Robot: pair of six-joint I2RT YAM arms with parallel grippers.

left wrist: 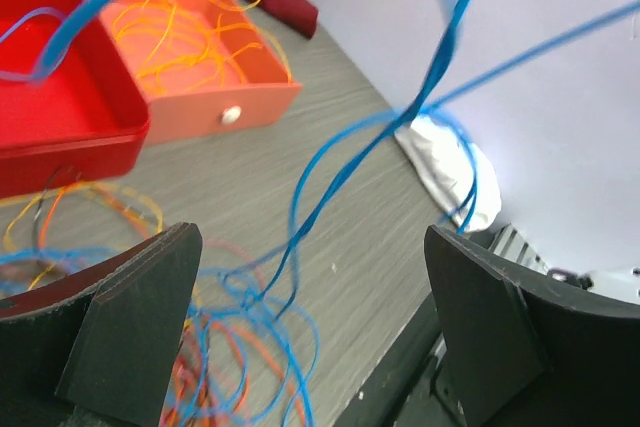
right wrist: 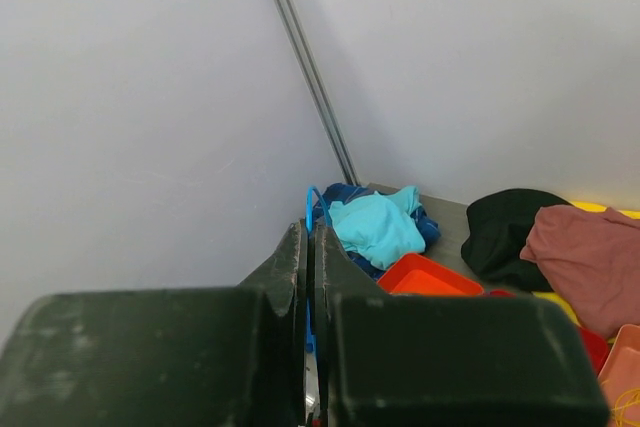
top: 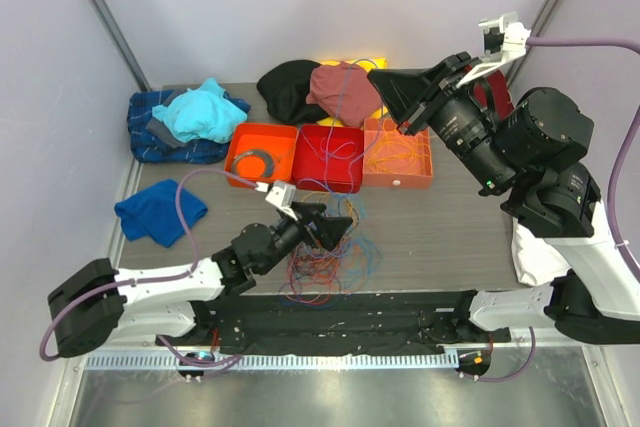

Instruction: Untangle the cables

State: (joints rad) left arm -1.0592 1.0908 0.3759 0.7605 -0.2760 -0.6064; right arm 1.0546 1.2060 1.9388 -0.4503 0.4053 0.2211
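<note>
Pale walls (top: 300,7), grey wood-grain table (top: 450,237)

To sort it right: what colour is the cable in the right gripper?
The cable is blue, clearest in the left wrist view.

My bench (top: 450,232) is grey wood-grain. Across its middle three trays stand side by side: an orange tray (top: 283,139), a red tray (top: 330,187) and a salmon tray (top: 398,182). Just behind them a black cloth (top: 285,87) and a maroon cloth (top: 340,92) lie bunched together. A plaid cloth (top: 150,137) lies back left, with a blue cloth (top: 158,211) nearer. The cables (top: 330,257) sprawl near my edge, and a white cloth (top: 535,252) lies at the right.
</note>
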